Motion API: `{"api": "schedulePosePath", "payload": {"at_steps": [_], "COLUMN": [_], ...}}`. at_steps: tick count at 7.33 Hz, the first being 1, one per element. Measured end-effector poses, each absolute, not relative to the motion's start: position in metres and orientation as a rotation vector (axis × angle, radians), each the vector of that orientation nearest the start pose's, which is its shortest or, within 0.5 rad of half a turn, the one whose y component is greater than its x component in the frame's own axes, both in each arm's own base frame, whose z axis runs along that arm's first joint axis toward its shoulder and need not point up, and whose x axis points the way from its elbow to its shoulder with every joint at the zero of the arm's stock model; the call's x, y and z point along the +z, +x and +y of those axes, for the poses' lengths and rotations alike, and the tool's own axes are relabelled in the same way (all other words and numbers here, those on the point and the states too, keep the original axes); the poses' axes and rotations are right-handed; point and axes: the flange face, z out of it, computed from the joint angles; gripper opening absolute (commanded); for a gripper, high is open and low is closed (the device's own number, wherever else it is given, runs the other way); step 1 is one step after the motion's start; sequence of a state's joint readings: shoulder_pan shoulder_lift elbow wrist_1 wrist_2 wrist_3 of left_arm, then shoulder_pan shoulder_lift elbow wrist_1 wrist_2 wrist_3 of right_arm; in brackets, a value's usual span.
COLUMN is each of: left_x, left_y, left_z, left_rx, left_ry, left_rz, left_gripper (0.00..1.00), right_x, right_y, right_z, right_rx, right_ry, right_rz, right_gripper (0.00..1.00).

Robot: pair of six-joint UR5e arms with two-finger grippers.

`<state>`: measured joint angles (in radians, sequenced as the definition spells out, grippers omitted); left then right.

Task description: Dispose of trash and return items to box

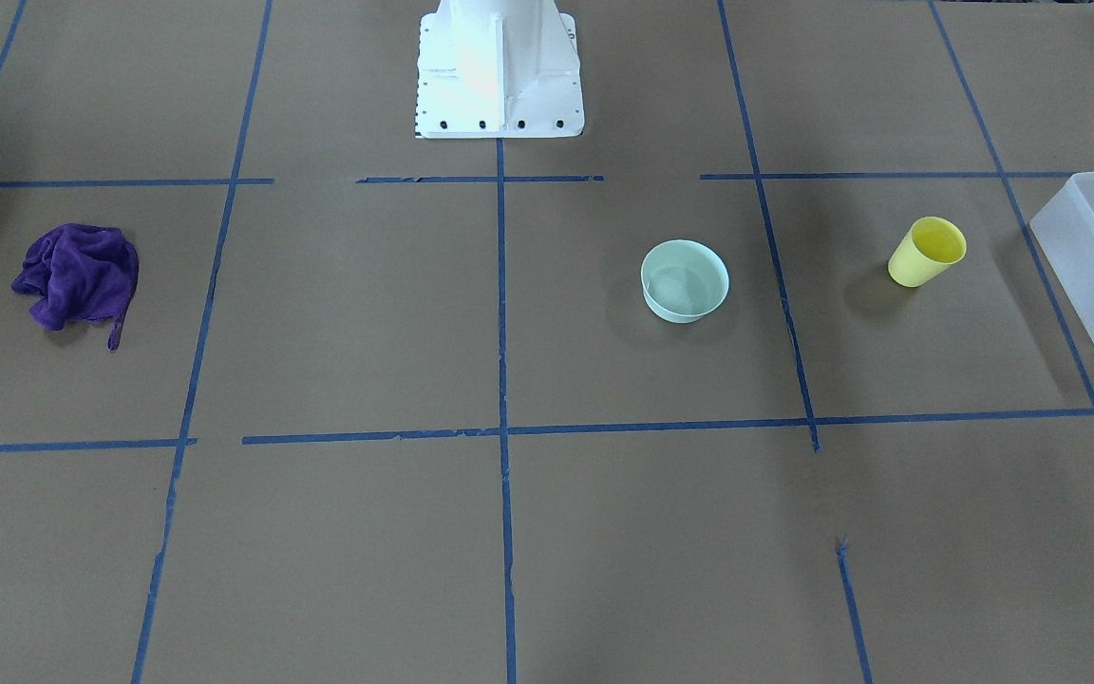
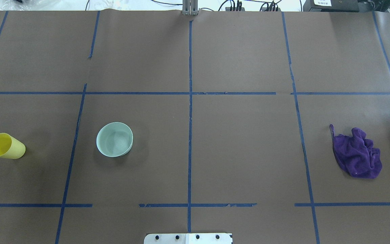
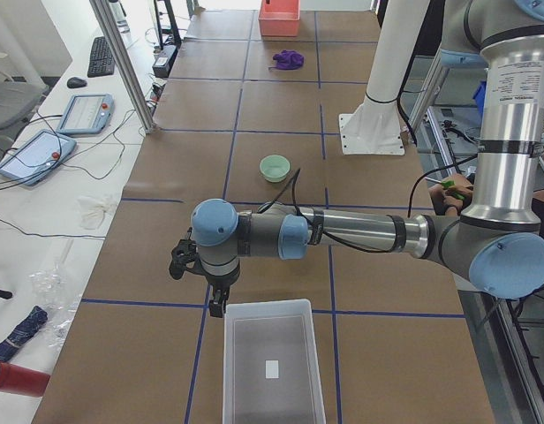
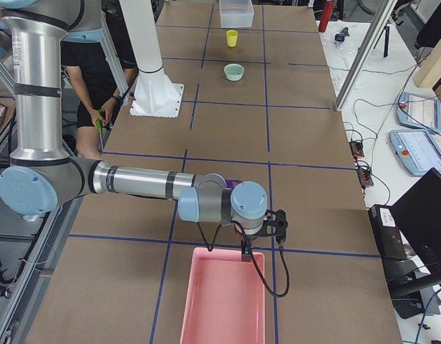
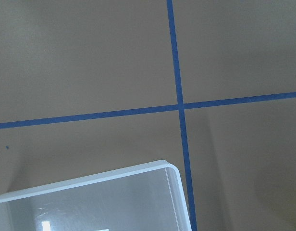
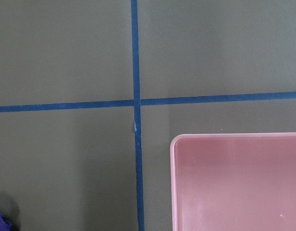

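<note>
Left hand [image 3: 217, 305] hangs at the frosted translucent plastic box [image 3: 272, 340], right hand [image 4: 245, 251] at the glossy pink rectangular bin [image 4: 220, 308]; spread or pinched, I cannot tell. Seemingly nothing is done: the tapered yellow plastic cup [image 1: 927, 252] and smooth mint-green round bowl [image 1: 685, 280] stand on the brown-papered counter [image 1: 547, 532] outside the box, and the crumpled purple cloth [image 1: 77, 275] lies well apart.

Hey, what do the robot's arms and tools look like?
Both the left arm and right arm are silver tubes with pale blue round joint caps and black rings. The left tool and right tool are small and black; a thin black cable runs to each.
</note>
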<state>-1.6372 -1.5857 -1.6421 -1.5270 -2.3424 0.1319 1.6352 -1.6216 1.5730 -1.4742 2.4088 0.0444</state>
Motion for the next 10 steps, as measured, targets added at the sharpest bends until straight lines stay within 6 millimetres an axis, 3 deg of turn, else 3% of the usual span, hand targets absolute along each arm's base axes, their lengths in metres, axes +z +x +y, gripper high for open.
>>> {"api": "schedulePosePath", "payload": {"at_steps": [3, 5, 8, 10], "left_x": [0.595, 0.571, 0.548, 0.550], "left_y": [-0.088, -0.059, -0.013, 0.026], "left_z": [-0.500, -0.500, -0.463, -0.432], "left_rx": [0.115, 0.123, 0.064, 0.008], "left_ry": [0.163, 0.165, 0.139, 0.150], "left_rz": [0.758, 0.765, 0.791, 0.838], "left_gripper": [1.00, 1.00, 1.00, 1.00], "right_x": [0.662, 0.655, 0.649, 0.649], "right_y": [0.090, 0.089, 0.089, 0.089], "right_z": [-0.470, -0.471, -0.467, -0.466], "right_rx": [0.075, 0.072, 0.069, 0.069], "right_ry": [0.068, 0.078, 0.087, 0.087], "right_rz": [-0.837, -0.841, -0.844, -0.844], "right_gripper": [1.00, 1.00, 1.00, 1.00]}}
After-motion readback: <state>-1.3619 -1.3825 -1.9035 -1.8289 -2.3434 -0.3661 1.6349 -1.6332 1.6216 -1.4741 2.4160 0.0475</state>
